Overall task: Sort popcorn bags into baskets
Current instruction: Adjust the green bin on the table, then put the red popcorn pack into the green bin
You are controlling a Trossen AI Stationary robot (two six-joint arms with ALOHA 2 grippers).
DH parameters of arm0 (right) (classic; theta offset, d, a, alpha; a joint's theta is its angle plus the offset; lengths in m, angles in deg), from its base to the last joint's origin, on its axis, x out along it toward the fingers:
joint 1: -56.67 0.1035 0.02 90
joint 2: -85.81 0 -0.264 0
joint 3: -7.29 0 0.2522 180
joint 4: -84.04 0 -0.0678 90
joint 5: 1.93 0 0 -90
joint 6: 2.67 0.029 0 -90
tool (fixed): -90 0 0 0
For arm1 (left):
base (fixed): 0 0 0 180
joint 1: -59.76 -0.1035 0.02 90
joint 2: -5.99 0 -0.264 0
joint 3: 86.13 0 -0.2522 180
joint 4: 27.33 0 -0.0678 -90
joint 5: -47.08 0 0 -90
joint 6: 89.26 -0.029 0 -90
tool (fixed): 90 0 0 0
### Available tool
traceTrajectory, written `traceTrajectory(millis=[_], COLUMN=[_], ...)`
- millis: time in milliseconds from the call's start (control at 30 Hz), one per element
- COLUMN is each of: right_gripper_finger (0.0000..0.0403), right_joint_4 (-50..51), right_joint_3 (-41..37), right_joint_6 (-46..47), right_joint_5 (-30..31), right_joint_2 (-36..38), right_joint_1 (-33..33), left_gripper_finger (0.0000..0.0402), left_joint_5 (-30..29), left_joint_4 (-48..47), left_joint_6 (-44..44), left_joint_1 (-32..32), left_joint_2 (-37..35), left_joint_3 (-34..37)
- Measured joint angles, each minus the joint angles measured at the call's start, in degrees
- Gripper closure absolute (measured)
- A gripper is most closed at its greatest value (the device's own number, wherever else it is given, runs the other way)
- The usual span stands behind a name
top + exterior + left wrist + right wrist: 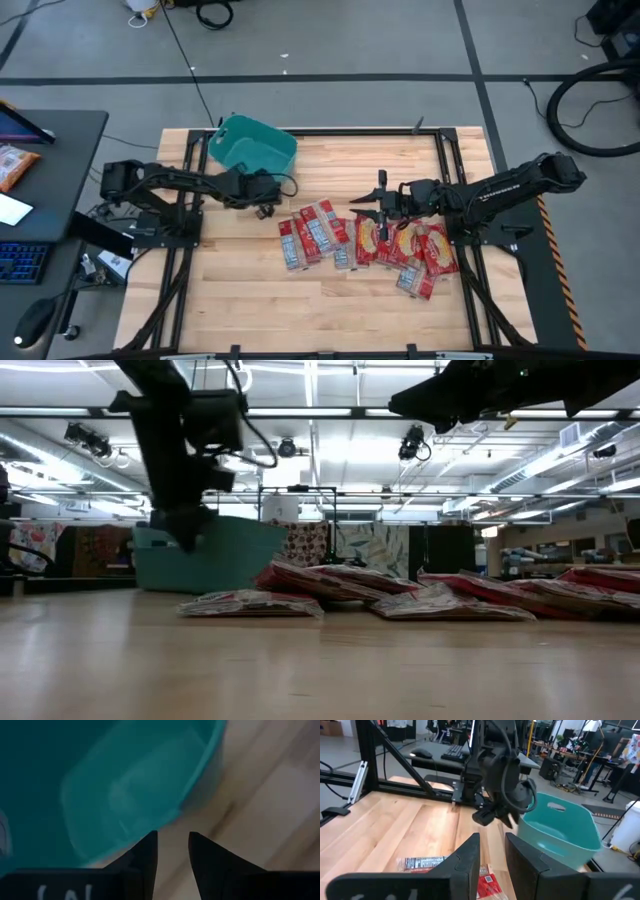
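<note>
The left gripper [266, 208], fingers slightly parted and empty, hangs beside the teal plastic rectangular basket [255, 143] near the wooden table's [250, 300] far edge. The right gripper [381, 206], likewise parted and empty, hovers above the flat red popcorn bags [365, 242] mid-table.

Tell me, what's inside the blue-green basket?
Nothing that shows. The teal basket looks empty from above: only its bare floor, no popcorn bags. The left wrist view shows the same plain bottom. The near corner is partly hidden by the left gripper, so that bit cannot be checked.

Wooden table [250, 300] — popcorn bags [320, 232], teal basket [262, 142] on it.
</note>
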Motion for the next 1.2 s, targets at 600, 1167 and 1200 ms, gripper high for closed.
traceTrajectory(millis=[600,1167,1200], right_gripper_finger=[0.0306,0.0306,0.0306], right_joint_4=[2.2,2.7,2.7], right_joint_3=[0.0,0.0,0.0], right_joint_6=[0.3,1.0,1.2], right_joint_5=[0.3,0.3,0.3], right_joint_2=[0.0,0.0,0.0], right_joint_1=[0.0,0.0,0.0], left_gripper_finger=[0.0285,0.0285,0.0285], left_joint_5=[20.3,18.2,18.2], left_joint_4=[13.7,14.3,14.9], left_joint_6=[-16.7,-26.0,-25.8], left_joint_1=[8.0,16.8,17.2], left_joint_2=[0.4,1.2,1.9], left_joint_3=[-6.2,-6.2,-6.2])
